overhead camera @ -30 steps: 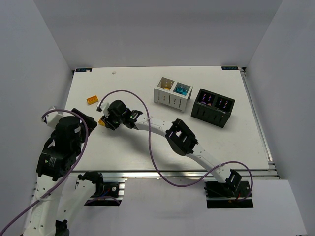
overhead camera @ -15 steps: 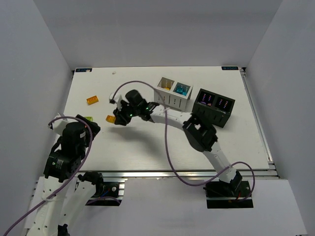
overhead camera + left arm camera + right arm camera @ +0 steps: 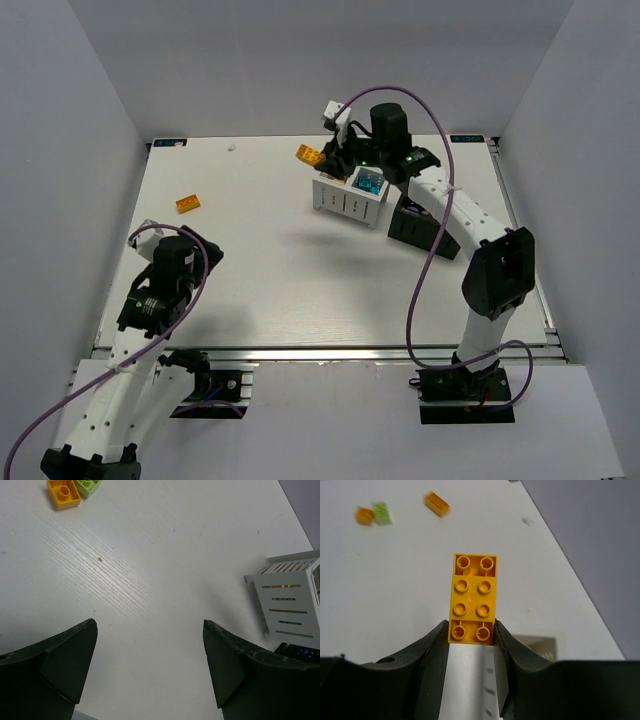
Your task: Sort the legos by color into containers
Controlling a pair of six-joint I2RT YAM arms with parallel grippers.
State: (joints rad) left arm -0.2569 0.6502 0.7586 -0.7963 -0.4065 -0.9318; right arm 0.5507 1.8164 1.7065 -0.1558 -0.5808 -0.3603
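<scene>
Pinching orange brick [image 3: 472,597] by one end in right gripper [image 3: 471,630], long axis pointing left, just left of white container [image 3: 345,205]

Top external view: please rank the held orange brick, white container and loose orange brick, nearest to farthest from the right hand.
1. held orange brick, gripped in the right hand
2. white container, just beside it
3. loose orange brick, far left

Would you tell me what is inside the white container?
The white container shows cyan legos in its right-hand compartment. The other is covered by the right gripper, holding an orange lego.
</scene>
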